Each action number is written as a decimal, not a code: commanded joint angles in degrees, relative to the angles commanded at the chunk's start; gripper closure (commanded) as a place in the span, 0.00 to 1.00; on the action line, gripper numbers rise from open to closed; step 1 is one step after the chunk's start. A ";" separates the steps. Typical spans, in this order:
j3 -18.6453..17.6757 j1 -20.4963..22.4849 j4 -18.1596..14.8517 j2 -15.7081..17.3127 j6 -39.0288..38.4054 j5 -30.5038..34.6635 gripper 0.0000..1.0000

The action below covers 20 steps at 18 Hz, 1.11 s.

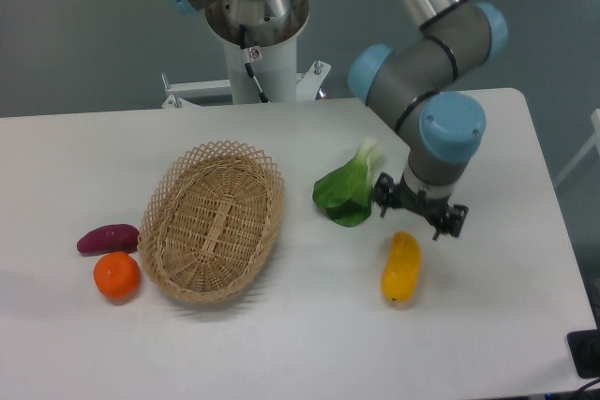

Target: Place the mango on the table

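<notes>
Left of gripper point(419, 211) in the camera view: greens point(346, 193) just beside, basket point(214, 221) farther, tangerine point(116, 274) and sweet potato point(108, 237) beyond.

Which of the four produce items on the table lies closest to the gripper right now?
The mango, the yellow-orange fruit lying just below the gripper. The leafy green sits slightly farther left in the camera view; the tangerine and sweet potato lie beyond the basket.

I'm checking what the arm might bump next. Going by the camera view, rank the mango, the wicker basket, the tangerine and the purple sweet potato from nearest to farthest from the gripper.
1. mango: just below the gripper, on the table.
2. wicker basket: mid-table, left of it.
3. tangerine: beyond the basket, front left.
4. purple sweet potato: far left, only slightly farther than the tangerine.
</notes>
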 joint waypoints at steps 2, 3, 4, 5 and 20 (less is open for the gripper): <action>-0.09 0.09 0.44 0.09 0.00 -0.44 0.00; -0.09 0.09 0.79 0.09 0.00 -0.27 0.00; 0.34 0.09 1.31 0.00 0.00 -0.35 0.00; 0.52 0.61 2.19 0.00 0.00 -0.35 0.00; 1.05 2.02 7.29 0.18 8.44 -0.35 0.00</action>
